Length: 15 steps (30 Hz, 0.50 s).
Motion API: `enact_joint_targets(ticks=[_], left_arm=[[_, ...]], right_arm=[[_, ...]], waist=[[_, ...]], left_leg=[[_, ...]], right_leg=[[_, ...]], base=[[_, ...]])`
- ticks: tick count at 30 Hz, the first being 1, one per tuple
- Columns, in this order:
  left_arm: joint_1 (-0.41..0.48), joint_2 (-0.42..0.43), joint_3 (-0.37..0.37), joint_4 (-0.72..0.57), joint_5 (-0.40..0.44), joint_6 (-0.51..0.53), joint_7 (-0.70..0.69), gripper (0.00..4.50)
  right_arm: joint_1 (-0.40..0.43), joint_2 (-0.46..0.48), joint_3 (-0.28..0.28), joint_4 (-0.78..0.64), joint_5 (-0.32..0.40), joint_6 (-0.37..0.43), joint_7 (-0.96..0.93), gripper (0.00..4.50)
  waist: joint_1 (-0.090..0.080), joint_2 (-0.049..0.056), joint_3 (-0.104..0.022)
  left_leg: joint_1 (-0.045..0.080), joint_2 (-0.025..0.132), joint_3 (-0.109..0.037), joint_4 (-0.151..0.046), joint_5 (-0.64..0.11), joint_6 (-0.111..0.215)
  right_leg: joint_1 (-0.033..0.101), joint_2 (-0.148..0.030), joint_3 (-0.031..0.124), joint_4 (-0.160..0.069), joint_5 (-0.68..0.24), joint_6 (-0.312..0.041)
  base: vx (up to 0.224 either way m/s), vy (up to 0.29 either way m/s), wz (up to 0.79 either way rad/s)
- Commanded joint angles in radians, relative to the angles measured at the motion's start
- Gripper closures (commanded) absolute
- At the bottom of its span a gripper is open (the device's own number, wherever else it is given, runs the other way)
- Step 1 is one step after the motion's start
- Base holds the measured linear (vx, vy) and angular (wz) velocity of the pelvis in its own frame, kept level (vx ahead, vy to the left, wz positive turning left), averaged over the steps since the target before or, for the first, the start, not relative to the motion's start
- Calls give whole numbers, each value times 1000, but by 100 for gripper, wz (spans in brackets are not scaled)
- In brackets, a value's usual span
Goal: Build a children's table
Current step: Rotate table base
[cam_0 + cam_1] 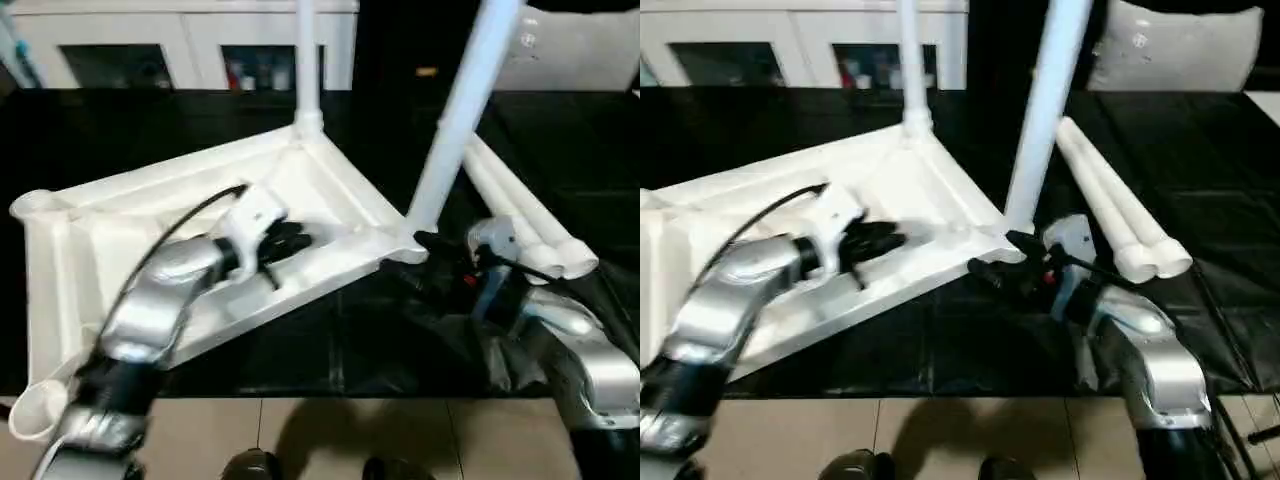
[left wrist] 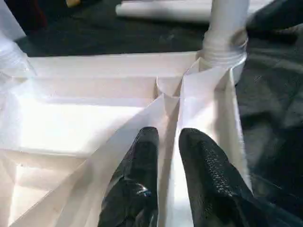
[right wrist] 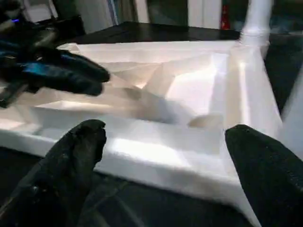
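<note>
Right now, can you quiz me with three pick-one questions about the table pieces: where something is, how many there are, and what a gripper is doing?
1. Where do the loose legs lie?
A. inside the top
B. on the black surface, right of the top
C. on the floor

2. How many legs stand in the top's sockets?
A. one
B. two
C. four

3. The right gripper is:
A. wide open
B. shut on a leg
C. shut on the top's edge

Answers:
1 B: both lie side by side on the black surface beside the top.
2 B: the far leg and the near leg stand up from two corners.
3 A: its fingers are far apart and grip nothing.
</note>
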Motion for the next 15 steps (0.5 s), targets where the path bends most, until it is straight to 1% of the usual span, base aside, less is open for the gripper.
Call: enact_joint_targets(ticks=[1, 2, 3, 4, 5, 6, 7, 8, 9, 10, 11, 12, 13, 14, 15], left_arm=[[42, 59, 23, -94, -37, 32, -55, 320], [42, 59, 23, -94, -37, 32, -55, 320], [64, 90, 20, -119, -39, 42, -65, 315], [77, 106, 19, -131, -40, 39, -75, 285], [90, 121, 25, -142, -43, 42, -81, 285], [104, 137, 31, -156, -49, 47, -88, 275], [104, 137, 31, -156, -49, 47, -88, 272], [125, 164, 42, -187, -58, 61, -101, 265], [131, 171, 46, -197, -61, 67, -104, 256], [144, 182, 55, -215, -69, 76, -111, 245], [146, 185, 56, -218, -69, 77, -111, 237], [150, 189, 57, -223, -70, 80, -113, 233], [156, 199, 57, -232, -76, 86, -112, 230], [159, 203, 57, -235, -78, 88, -111, 223], [162, 212, 56, -240, -84, 90, -108, 212]], right_arm=[[-46, -3, 14, 85, -39, -43, 4, 0], [-46, -3, 14, 85, -39, -43, 4, 0], [-64, -7, 17, 119, -50, -58, 2, 0], [-78, -11, 17, 145, -60, -70, -2, 0], [-95, -17, 15, 180, -69, -83, -3, 0], [-113, -26, 14, 215, -81, -98, -4, 0], [-113, -26, 14, 215, -81, -98, -4, 0], [-145, -46, 9, 276, -96, -120, -2, 0], [-156, -52, 6, 296, -98, -127, 0, 0], [-183, -66, 3, 353, -113, -150, -8, 0], [-189, -69, 3, 365, -116, -155, -10, 0], [-200, -74, 1, 389, -122, -166, -14, 0], [-221, -79, -3, 438, -132, -189, -23, 0], [-238, -81, -9, 473, -136, -205, -35, 0], [-276, -79, -28, 552, -142, -241, -57, 0]], waist=[[5, 2, -79], [2, 1, -78], [5, 2, -77], [4, 1, -79], [6, 3, -78], [6, 3, -80], [6, 3, -80], [9, 3, -81], [9, 4, -82], [9, -2, -81], [10, -1, -81], [13, 1, -80], [16, 2, -80], [16, 1, -80], [16, 2, -82]], left_leg=[[21, 63, -27, -73, -204, 47], [18, 63, -29, -74, -203, 45], [22, 60, -24, -72, -204, 46], [17, 60, -26, -72, -193, 47], [19, 60, -25, -73, -191, 46], [20, 59, -24, -70, -183, 43], [20, 59, -24, -70, -183, 43], [21, 58, -22, -69, -179, 46], [20, 59, -24, -69, -182, 46], [21, 58, -22, -69, -185, 47], [21, 58, -23, -68, -185, 45], [23, 57, -21, -66, -189, 45], [25, 57, -20, -65, -195, 43], [23, 57, -21, -66, -197, 42], [24, 57, -22, -66, -199, 39]], right_leg=[[51, -95, 53, -79, -328, -178], [52, -94, 54, -77, -318, -182], [50, -91, 56, -80, -312, -178], [55, -93, 55, -74, -292, -185], [53, -91, 56, -75, -293, -183], [53, -91, 56, -72, -277, -188], [53, -91, 56, -72, -277, -188], [53, -90, 56, -71, -264, -193], [56, -91, 55, -70, -267, -197], [55, -89, 55, -72, -275, -198], [56, -91, 55, -69, -278, -202], [54, -91, 55, -72, -296, -199], [52, -91, 56, -74, -310, -194], [54, -91, 55, -74, -316, -192], [53, -91, 54, -73, -316, -193]], base=[[0, 0, 0], [0, 0, 0], [0, 0, 0], [0, 0, 0], [0, 0, 0], [0, 0, 0], [0, 0, 0], [0, 0, 0], [0, 0, 0], [0, 0, 0], [0, 0, 0], [0, 0, 0], [0, 0, 0], [0, 0, 0], [0, 0, 0]])
